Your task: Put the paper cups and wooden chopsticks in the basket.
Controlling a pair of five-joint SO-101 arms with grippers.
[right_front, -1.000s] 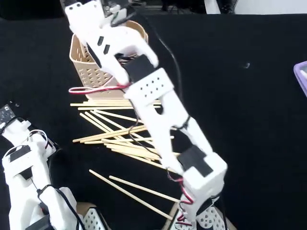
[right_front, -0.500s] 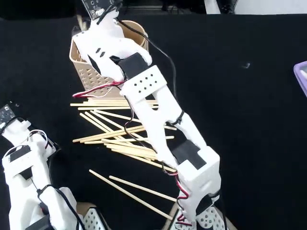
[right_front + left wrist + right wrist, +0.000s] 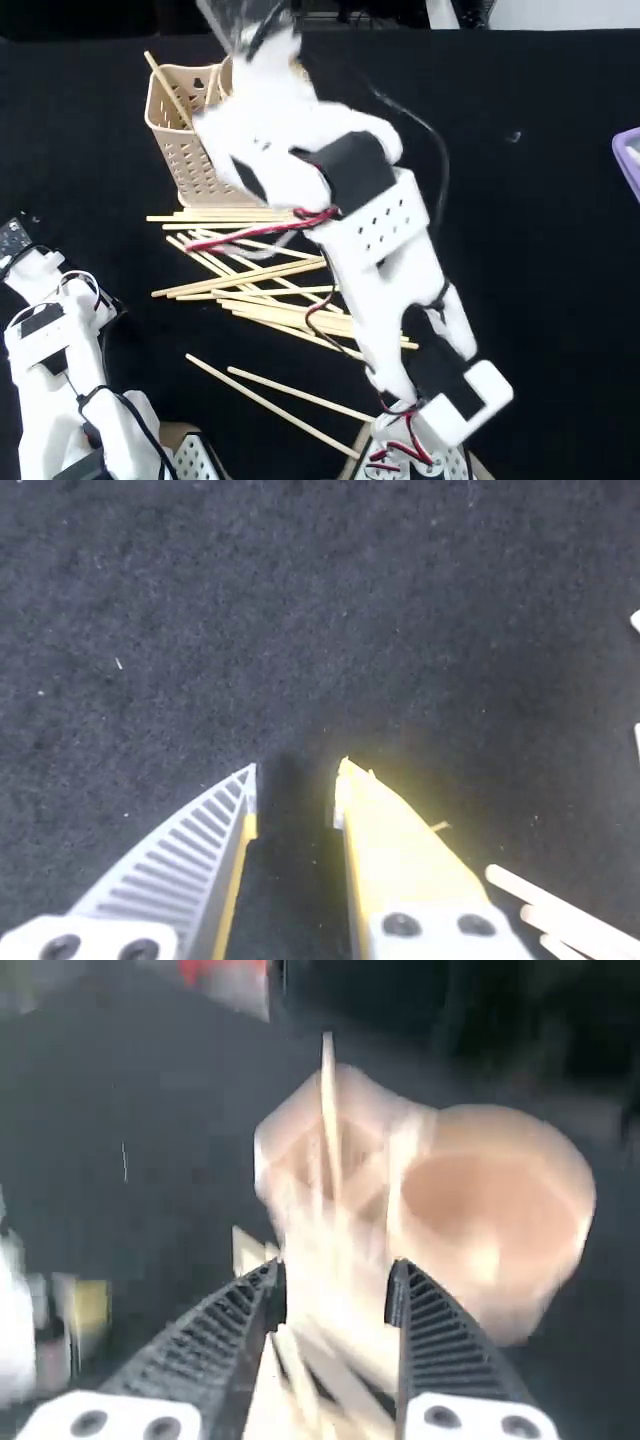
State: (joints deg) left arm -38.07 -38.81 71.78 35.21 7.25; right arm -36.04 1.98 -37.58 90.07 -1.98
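Table covering: black cloth spread under everything, speckled with lint up close.
Right edge: purple object on the cloth, cut off by the frame, too little visible to identify.
Small mark: pale speck, well apart from the purple object.
Far corner: white surface beyond the cloth.

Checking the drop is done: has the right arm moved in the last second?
Yes. The right arm has shifted rightward and down in the high view, while the basket stayed put.
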